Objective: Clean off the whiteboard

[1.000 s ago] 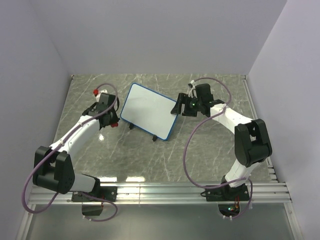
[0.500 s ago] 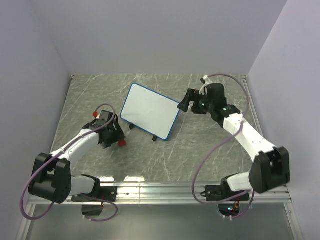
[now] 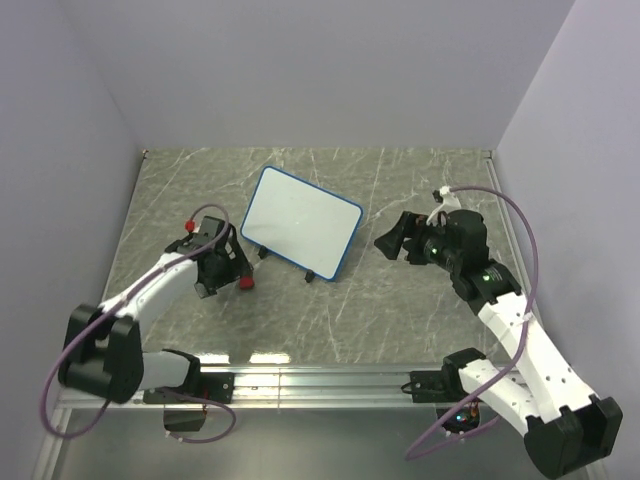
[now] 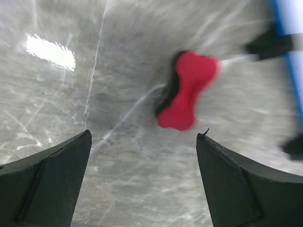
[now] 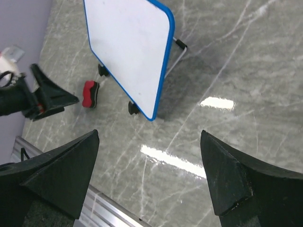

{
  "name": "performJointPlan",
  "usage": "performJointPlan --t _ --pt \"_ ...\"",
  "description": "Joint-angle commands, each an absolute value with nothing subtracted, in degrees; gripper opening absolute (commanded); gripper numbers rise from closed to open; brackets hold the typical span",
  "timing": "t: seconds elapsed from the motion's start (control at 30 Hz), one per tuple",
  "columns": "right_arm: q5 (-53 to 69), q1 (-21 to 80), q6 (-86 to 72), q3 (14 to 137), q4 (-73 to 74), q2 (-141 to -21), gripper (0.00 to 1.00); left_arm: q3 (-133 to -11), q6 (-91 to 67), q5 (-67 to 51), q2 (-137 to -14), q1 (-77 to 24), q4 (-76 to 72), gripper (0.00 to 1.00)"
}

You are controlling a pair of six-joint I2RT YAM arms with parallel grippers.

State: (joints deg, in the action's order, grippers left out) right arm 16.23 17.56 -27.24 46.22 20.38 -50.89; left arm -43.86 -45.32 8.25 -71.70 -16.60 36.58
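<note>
whiteboard (image 3: 300, 222): table (image 3: 400, 310) centre | eraser (image 3: 244, 284): left-front of whiteboard, on table

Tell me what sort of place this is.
Probably a robot lab test cell: plain lavender walls around a grey marble-patterned tabletop, two robot arms on an aluminium rail, one small blue-framed whiteboard.

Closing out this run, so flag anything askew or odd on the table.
Nothing spilled or damaged. The whiteboard stands skewed on the table, and the red eraser lies loose beside it, held by nothing.
</note>
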Motion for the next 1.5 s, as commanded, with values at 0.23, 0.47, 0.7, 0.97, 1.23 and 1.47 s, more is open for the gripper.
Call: performJointPlan --t 0.23,0.47,0.7,0.97,1.23,1.47 --pt "13.1 17.23 -26.9 47.9 26.71 -44.22 0.94 -47.99 -48.6 8.17 -65.67 -20.04 34.98 0.96" --pt "12.91 17.31 -28.04 49.92 31.28 -39.91 0.94 -53.25 -42.54 2.38 -57.4 -20.13 37.61 0.98" --pt "9.5 17.23 -31.02 43.7 31.73 -29.81 1.0 -66.07 -37.98 11.85 -53.69 -20.13 45.25 0.99" --pt "9.14 17.31 -37.61 36.83 25.42 -21.63 1.0 -85.6 -29.97 17.66 -57.75 -20.3 48.96 1.0" --pt "12.04 17.31 -45.17 30.85 22.14 -15.39 1.0 -72.01 -26.9 11.16 -47.74 -20.3 33.68 0.99" --pt "9.86 17.31 -47.03 30.14 28.29 -8.44 1.0 -65.83 -28.12 11.87 -42.8 -20.3 30.49 0.99"
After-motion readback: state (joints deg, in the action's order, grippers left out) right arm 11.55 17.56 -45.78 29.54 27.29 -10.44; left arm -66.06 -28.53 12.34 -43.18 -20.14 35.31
